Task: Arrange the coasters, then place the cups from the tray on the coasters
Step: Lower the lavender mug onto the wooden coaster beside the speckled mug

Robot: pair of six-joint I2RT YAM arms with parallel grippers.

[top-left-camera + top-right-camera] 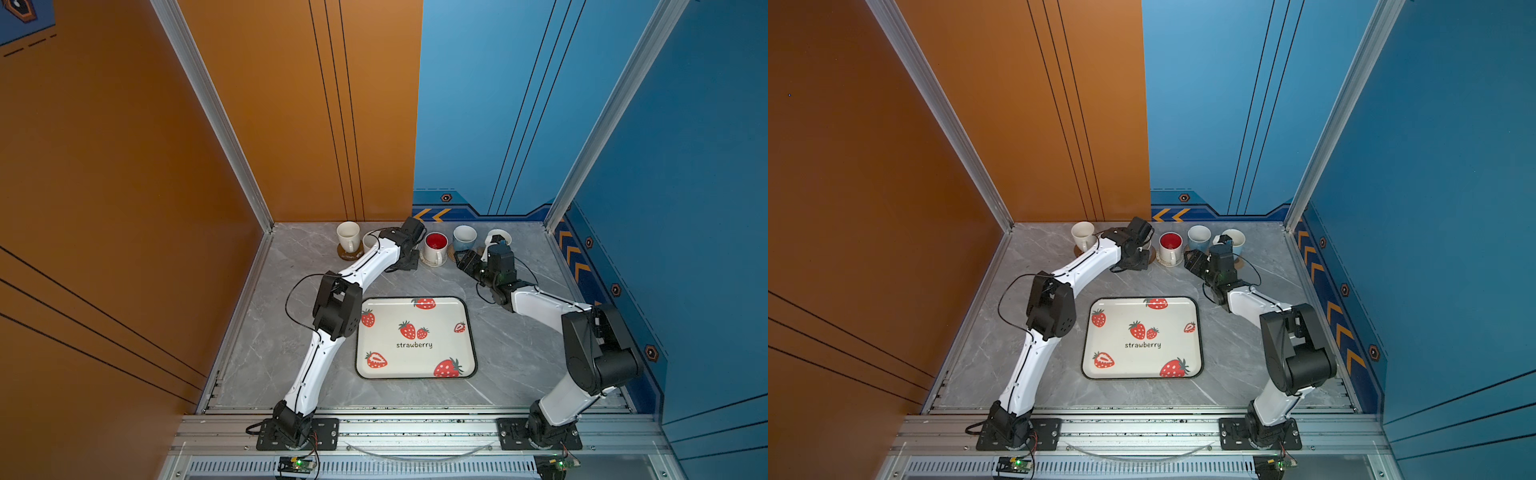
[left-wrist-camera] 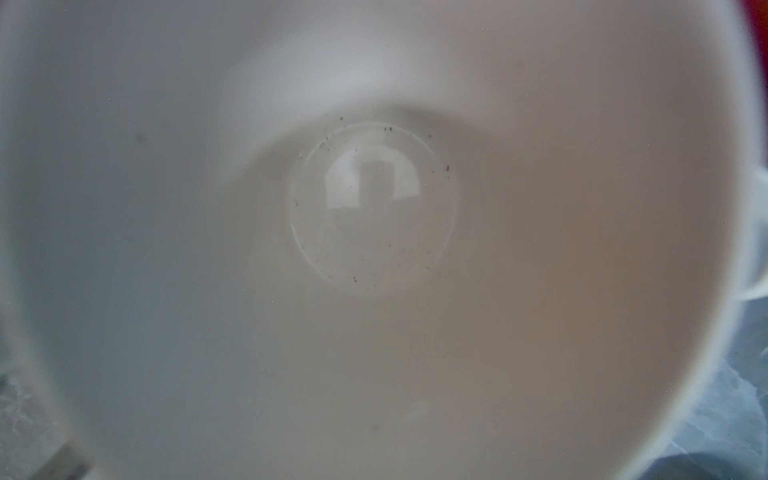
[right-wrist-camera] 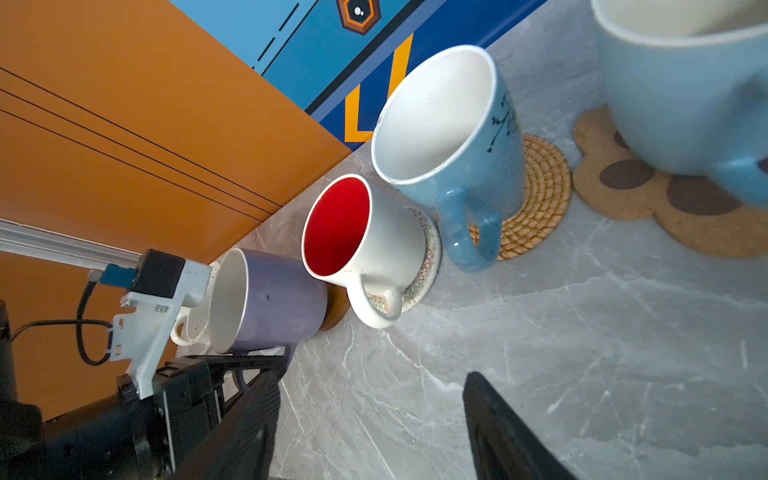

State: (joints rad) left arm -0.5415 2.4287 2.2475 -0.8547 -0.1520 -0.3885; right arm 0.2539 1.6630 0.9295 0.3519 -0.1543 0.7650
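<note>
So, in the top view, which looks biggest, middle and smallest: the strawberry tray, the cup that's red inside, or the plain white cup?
In a top view:
1. strawberry tray, by far the largest.
2. red-inside cup and plain white cup: they look about alike, so I won't rank them.

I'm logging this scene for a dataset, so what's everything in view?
plain white cup: one, white, back left, on brown coaster
speckled cup: one, white, beside it, coaster hidden
lavender cup: one, lavender, on brown disc
red-inside cup: one, white outside, on cream woven coaster
printed blue cup: one, light blue, on rattan coaster
plain blue cup: one, light blue, on paw-print coaster
tray: one, cream with strawberries, table centre, holds nothing
table: one, grey marble
left gripper: one, black, shut on lavender cup
right gripper: one, black, open, empty, near blue cups
</note>
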